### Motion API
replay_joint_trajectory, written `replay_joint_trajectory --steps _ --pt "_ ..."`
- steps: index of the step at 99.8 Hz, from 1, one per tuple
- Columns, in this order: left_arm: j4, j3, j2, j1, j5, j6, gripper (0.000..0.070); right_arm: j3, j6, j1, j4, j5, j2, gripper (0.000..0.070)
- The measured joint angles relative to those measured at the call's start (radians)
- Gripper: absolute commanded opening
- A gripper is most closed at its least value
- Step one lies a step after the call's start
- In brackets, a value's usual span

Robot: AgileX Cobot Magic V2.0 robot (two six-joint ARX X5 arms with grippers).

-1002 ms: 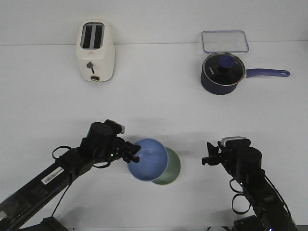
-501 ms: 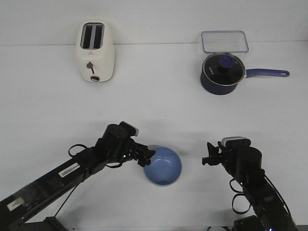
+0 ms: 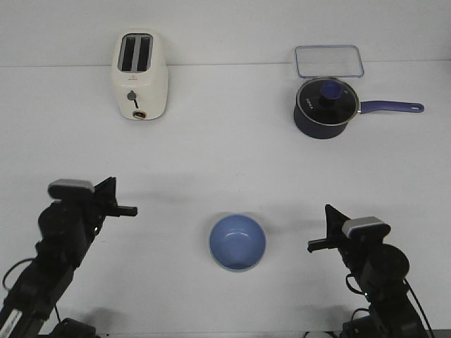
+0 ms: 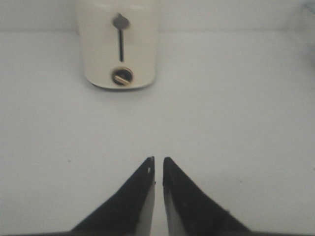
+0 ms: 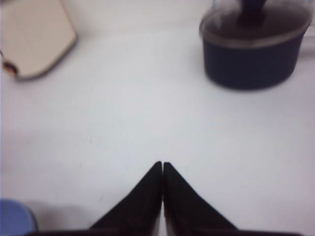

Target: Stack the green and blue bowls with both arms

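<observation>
The light blue bowl (image 3: 237,241) sits upright on the white table, front centre, and its edge shows in the right wrist view (image 5: 15,217). The green bowl does not show; it is hidden. My left gripper (image 3: 131,210) is well to the left of the bowl, raised, pointing to the back, with nothing in it. In the left wrist view (image 4: 158,159) its jaws are all but closed, with only a thin slit. My right gripper (image 3: 311,246) is to the right of the bowl, apart from it. In the right wrist view (image 5: 163,163) its jaws are pressed together and empty.
A cream toaster (image 3: 140,76) stands at the back left, also in the left wrist view (image 4: 118,46). A dark navy saucepan (image 3: 324,105) with a glass lid and long handle stands at the back right, with a clear lidded container (image 3: 329,60) behind it.
My left gripper let go of the blue bowl and drew far back to the left. The blue bowl now covers the green one. My right arm drew back a little.
</observation>
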Motion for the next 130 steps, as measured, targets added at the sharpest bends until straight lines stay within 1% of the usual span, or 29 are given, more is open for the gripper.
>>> replay_joint_trajectory --steps 15,20,25,29,54,100,116,123,130 --pt "0.219 -0.3 -0.301 0.099 0.0 0.031 0.0012 -0.08 -0.038 0.0 0.085 0.06 -0.152 0.0" --pt "0.254 -0.37 -0.385 0.127 0.0 0.031 0.0012 -0.082 -0.041 0.0 0.095 0.082 -0.155 0.0" --pt "0.247 -0.404 -0.44 0.146 0.0 0.03 0.0013 -0.082 -0.043 0.0 0.096 0.096 -0.154 0.0" --pt "0.237 -0.41 -0.465 0.154 -0.001 0.026 0.0013 -0.082 -0.045 0.0 0.096 0.101 -0.154 0.0" --pt "0.286 -0.404 -0.559 0.159 -0.001 0.023 0.0014 -0.082 -0.05 0.0 0.105 0.103 -0.154 0.0" --pt "0.285 -0.404 -0.571 0.159 0.0 0.023 0.0014 -0.082 -0.052 0.0 0.114 0.103 -0.154 0.0" --pt "0.288 -0.423 -0.596 0.177 0.002 0.069 0.0014 -0.082 -0.052 0.0 0.114 0.103 -0.154 0.0" --pt "0.291 -0.463 -0.623 0.211 0.039 0.079 0.0015 -0.082 -0.052 0.0 0.114 0.103 -0.154 0.0" --pt "0.29 -0.516 -0.642 0.252 0.113 0.083 0.0014 -0.082 -0.052 0.0 0.114 0.103 -0.154 0.0"
